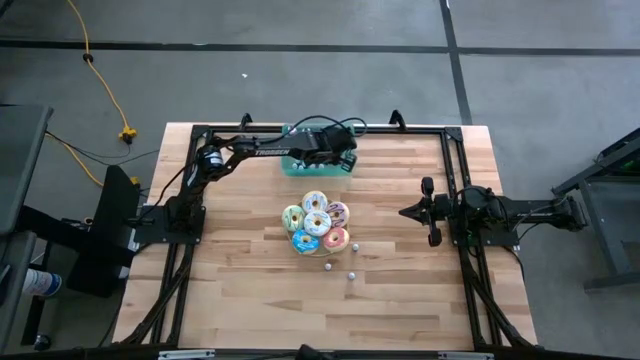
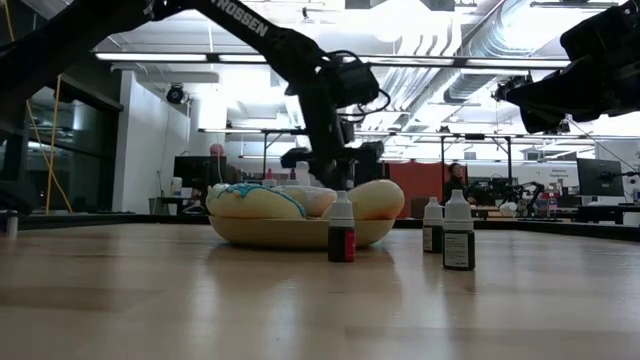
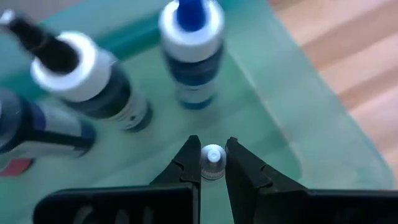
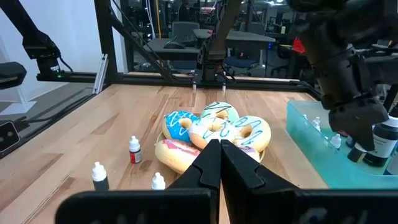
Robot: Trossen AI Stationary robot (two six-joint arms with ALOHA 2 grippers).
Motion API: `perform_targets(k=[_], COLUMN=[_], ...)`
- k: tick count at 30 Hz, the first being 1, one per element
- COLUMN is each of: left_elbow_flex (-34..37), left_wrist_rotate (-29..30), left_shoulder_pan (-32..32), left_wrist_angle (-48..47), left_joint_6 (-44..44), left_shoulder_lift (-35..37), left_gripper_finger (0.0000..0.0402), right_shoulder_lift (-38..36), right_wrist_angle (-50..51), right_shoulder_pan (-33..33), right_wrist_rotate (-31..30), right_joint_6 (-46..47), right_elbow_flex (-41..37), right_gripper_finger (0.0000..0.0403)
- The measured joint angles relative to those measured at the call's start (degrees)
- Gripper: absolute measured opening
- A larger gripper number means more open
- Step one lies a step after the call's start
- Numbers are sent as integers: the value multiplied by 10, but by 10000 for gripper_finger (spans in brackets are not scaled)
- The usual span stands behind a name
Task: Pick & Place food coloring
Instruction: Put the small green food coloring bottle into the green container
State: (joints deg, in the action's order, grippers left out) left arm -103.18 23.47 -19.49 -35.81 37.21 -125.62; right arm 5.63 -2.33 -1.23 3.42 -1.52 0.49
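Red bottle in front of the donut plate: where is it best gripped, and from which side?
Probably by its white cap, coming straight down: the red bottle stands upright, apart from the donut plate, with free space on both sides for the fingers.

text: "ROSSEN" (first letter cut off) | on: left arm [image 2: 250, 25]

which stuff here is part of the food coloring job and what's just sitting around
Job:
- food coloring bottles on the table
- bottles in the teal tray
- left pincer, shut on a bottle

Sitting around:
- donuts
- right pincer, shut, waiting
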Motion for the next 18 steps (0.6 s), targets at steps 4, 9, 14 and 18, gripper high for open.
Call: perform_targets(k=[4, 9, 14, 18], left_elbow_flex=[3, 3, 13, 34], left_wrist_rotate=[7, 25, 31, 33], left_shoulder_pan=[0, 0, 0, 0], left_wrist_angle=[-2, -9, -1, 5], left_joint_6=[21, 45, 68, 94], left_shoulder_lift=[0, 0, 0, 0], left_gripper_finger=[28, 28, 28, 28], right_shoulder_lift=[0, 0, 0, 0], right_wrist_angle=[0, 0, 0, 0], right_shoulder_pan=[0, 0, 0, 0], right_wrist_rotate=[0, 0, 0, 0], right_joint_6=[0, 0, 0, 0], right_elbow_flex=[0, 0, 0, 0], right_gripper_finger=[0, 0, 0, 0])
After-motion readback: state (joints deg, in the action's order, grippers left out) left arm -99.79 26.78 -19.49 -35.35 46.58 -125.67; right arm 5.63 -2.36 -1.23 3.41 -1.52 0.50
